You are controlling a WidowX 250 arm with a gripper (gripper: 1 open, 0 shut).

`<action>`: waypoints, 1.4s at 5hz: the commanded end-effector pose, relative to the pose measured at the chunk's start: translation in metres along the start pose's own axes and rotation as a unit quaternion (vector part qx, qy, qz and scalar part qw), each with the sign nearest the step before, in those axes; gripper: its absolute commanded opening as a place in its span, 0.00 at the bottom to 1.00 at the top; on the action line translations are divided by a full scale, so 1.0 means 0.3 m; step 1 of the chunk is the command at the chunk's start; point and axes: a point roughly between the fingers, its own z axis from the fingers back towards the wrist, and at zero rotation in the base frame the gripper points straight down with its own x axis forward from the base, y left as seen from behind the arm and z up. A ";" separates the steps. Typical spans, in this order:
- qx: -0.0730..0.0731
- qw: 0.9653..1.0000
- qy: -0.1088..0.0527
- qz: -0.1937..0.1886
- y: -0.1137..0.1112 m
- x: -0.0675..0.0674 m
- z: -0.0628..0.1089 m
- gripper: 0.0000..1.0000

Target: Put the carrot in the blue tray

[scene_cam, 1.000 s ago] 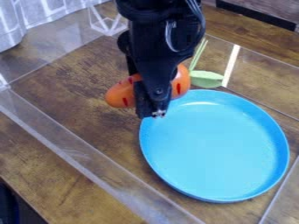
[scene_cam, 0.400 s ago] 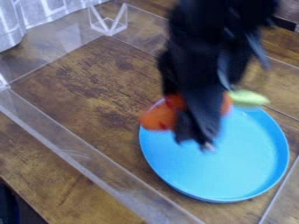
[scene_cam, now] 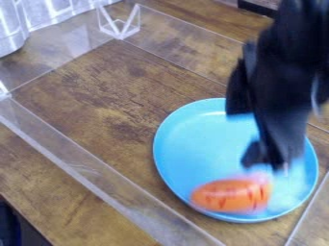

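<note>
Orange carrot [scene_cam: 233,195] lying inside the blue tray [scene_cam: 193,144] by its near rim, blurred black tool [scene_cam: 266,154] just above — jaw state unreadable — on a wooden counter [scene_cam: 90,106].

The arm is smeared by motion blur into a dark shape, so its parts cannot be told apart. The claw [scene_cam: 266,159] at its lower end is too blurred to show how its jaws stand. The arm covers the far right side of the blue tray [scene_cam: 193,144], whose right rim is just inside the picture's edge. The carrot [scene_cam: 232,195] is soft-edged; its stripes barely read and its stem cannot be made out. The bench [scene_cam: 90,106] runs past every edge
</note>
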 end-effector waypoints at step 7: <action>-0.035 0.998 0.040 0.015 -0.167 0.091 -0.284 1.00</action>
